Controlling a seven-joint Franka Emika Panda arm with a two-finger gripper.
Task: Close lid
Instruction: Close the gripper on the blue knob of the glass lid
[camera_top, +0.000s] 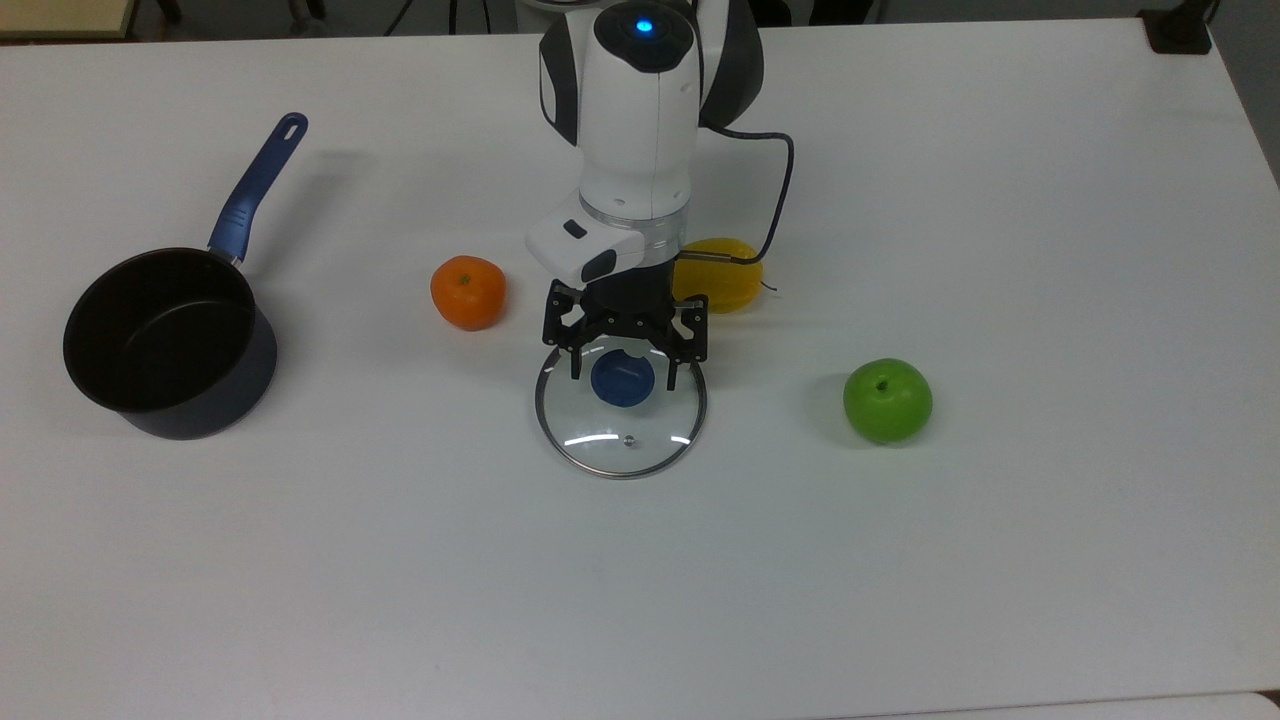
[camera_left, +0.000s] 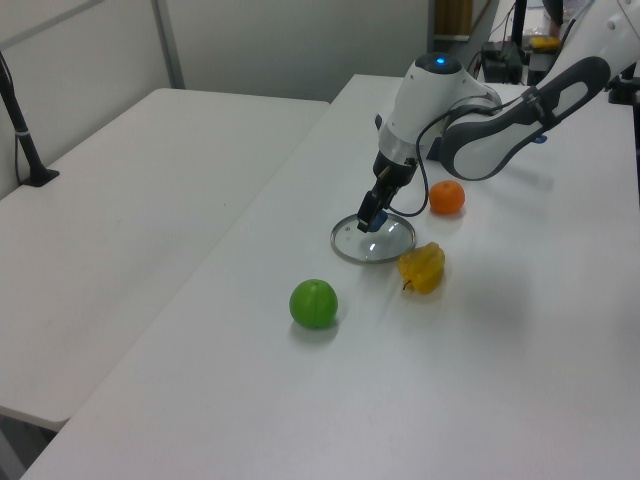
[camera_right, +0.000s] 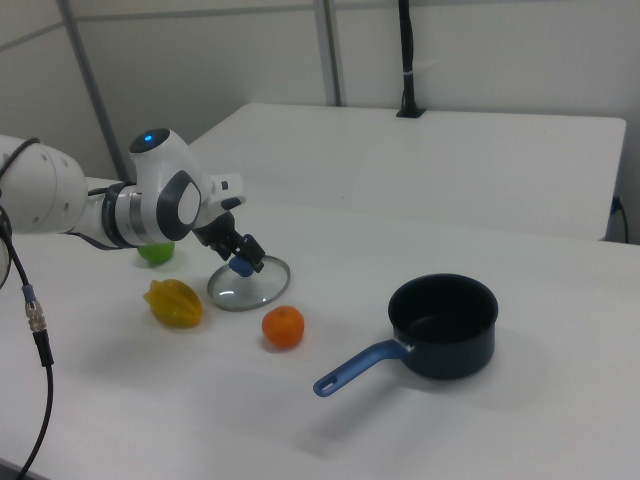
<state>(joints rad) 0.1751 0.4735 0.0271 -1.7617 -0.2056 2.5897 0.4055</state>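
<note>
Reaching for the lid (camera_top: 621, 402), the gripper (camera_top: 623, 372) was wide around its knob (camera_top: 622, 380); next, squeeze, then carry toward nine o'clock, the pan (camera_top: 165, 345).

One lid (camera_top: 621, 400), one saucepan (camera_top: 165, 340), three fruits, seemingly: orange (camera_top: 468, 292), apple (camera_top: 887, 400), yellow (camera_top: 722, 274).

White tables in a plain, pale-walled room.

We see a broad white table (camera_top: 1000, 560) in the top view. In the left view a second white table (camera_left: 110, 200) stands beside it, no gap between them, with a black post (camera_left: 22, 130) at its far edge. Behind runs a light wall (camera_left: 300, 40) with a grey upright (camera_left: 166, 42). Lighting is even and soft.
</note>
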